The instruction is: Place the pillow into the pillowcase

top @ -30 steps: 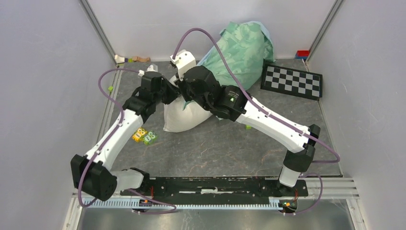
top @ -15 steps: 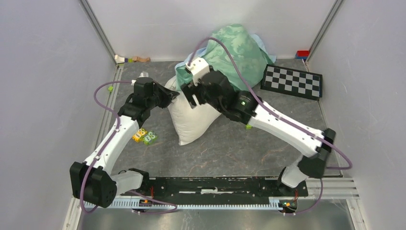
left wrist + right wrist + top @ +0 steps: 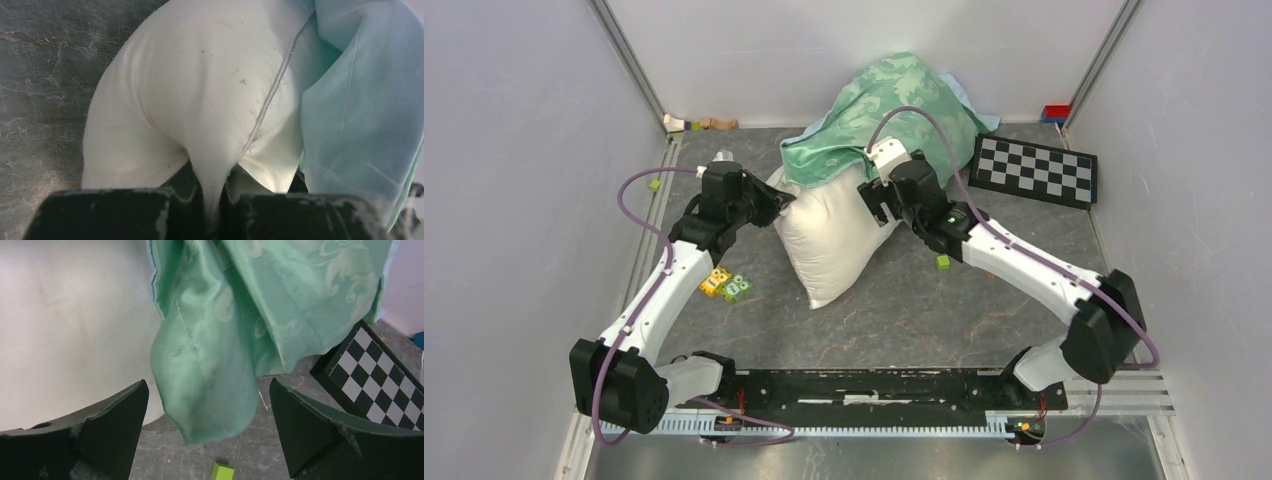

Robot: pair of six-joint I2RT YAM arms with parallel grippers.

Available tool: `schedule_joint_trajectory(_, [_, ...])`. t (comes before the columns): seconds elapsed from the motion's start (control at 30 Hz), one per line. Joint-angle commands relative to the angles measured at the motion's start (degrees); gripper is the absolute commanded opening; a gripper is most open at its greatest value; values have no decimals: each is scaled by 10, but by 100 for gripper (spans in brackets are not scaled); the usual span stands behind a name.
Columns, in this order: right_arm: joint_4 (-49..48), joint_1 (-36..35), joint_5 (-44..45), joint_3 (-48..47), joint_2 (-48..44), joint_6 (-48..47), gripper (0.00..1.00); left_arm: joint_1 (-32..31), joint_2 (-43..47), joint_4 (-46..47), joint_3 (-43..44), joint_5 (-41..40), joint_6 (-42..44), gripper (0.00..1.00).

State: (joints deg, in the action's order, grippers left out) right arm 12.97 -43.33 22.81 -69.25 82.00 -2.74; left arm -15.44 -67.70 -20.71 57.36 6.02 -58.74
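Left gripper pinched tight on a corner fold of the pillow, likely anchoring it while the case is worked over. Right gripper spread wide, holding nothing; loose hem of the pillowcase hangs between its jaws, ungripped. Pillow mid-table, far end under the case mouth, near half bare. Case bunched against the back wall, mint side out.

Edges: hem crosses the pillow's upper part.

Room: little behind, wall close. Checkerboard just beside the case on the right. Green block near the right arm. Open table toward the bases, so drawing the case nearward looks freer
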Motion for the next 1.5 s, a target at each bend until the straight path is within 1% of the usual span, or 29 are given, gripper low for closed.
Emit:
schedule_joint_trajectory(0.0, [-67, 13, -8, -19, 49, -60, 97, 3, 6, -5, 20, -3, 33, 2])
schedule_joint_trajectory(0.07, [-60, 18, -5, -38, 71, -61, 92, 4, 3, -6, 21, -2, 35, 2])
schedule_joint_trajectory(0.1, [-57, 19, 6, -46, 77, -59, 85, 4, 1, -6, 21, -2, 35, 2])
schedule_joint_trajectory(0.13, [-53, 19, 15, -52, 79, -54, 76, 4, 0, -5, 20, -2, 35, 2])
schedule_joint_trajectory(0.17, [-48, 18, 24, -59, 78, -50, 65, 4, -1, -3, 19, -2, 34, 2])
schedule_joint_trajectory(0.27, [-9, -1, 66, -98, 69, -36, 14, 4, -7, 11, 16, 0, 30, 2])
schedule_joint_trajectory(0.3, [13, -24, 82, -120, 67, -37, 1, 4, -11, 18, 15, 2, 26, 2])
schedule_joint_trajectory(0.33, [35, -53, 93, -152, 67, -40, 0, 3, -16, 26, 16, 4, 21, 2])
schedule_joint_trajectory(0.4, [72, -146, 116, -217, 67, -44, 0, 3, -30, 44, 19, 9, 8, 3])
schedule_joint_trajectory(0.47, [83, -248, 142, -260, 69, -56, 0, 3, -43, 68, 23, 13, -9, 2])
schedule_joint_trajectory(0.5, [88, -280, 160, -279, 74, -62, 0, 3, -49, 75, 28, 17, -16, 2])
schedule_joint_trajectory(0.53, [97, -292, 169, -300, 83, -68, 0, 4, -55, 76, 34, 18, -18, 2])
schedule_joint_trajectory(0.63, [106, -279, 198, -341, 98, -86, 0, 2, -58, 76, 51, 21, -23, 2])
schedule_joint_trajectory(0.73, [129, -250, 175, -418, 117, -95, 0, -5, -48, 76, 52, 20, -26, 2])
schedule_joint_trajectory(0.83, [129, -242, 169, -475, 135, -118, 0, -21, -36, 80, 40, 7, -23, 2])
schedule_joint_trajectory(0.9, [135, -226, 149, -479, 144, -117, 0, -23, -36, 80, 27, 6, -18, 2])
schedule_joint_trajectory(0.97, [146, -192, 107, -455, 146, -83, 0, -22, -38, 82, 19, 6, 2, 4])
schedule_joint_trajectory(1.03, [128, -160, 64, -400, 133, -53, 0, -21, -51, 64, 35, 1, 44, 11])
schedule_joint_trajectory(1.1, [107, -128, 23, -350, 126, -30, 0, -15, -73, 15, 80, -5, 95, 18])
schedule_joint_trajectory(1.17, [108, -101, -10, -344, 143, -11, 0, -8, -91, -37, 125, -9, 135, 32])
schedule_joint_trajectory(1.2, [111, -89, -22, -346, 152, -3, 0, -6, -95, -55, 145, -13, 154, 40])
schedule_joint_trajectory(1.3, [110, -64, -60, -347, 178, 18, 0, -6, -83, -127, 190, -57, 214, 79])
schedule_joint_trajectory(1.33, [108, -55, -73, -346, 187, 24, 0, -6, -71, -145, 194, -90, 230, 90])
schedule_joint_trajectory(1.37, [108, -48, -83, -345, 193, 26, 0, -6, -53, -157, 193, -112, 239, 99])
schedule_joint_trajectory(1.47, [107, -36, -98, -342, 206, 52, 0, -6, 13, -186, 173, -158, 267, 100])
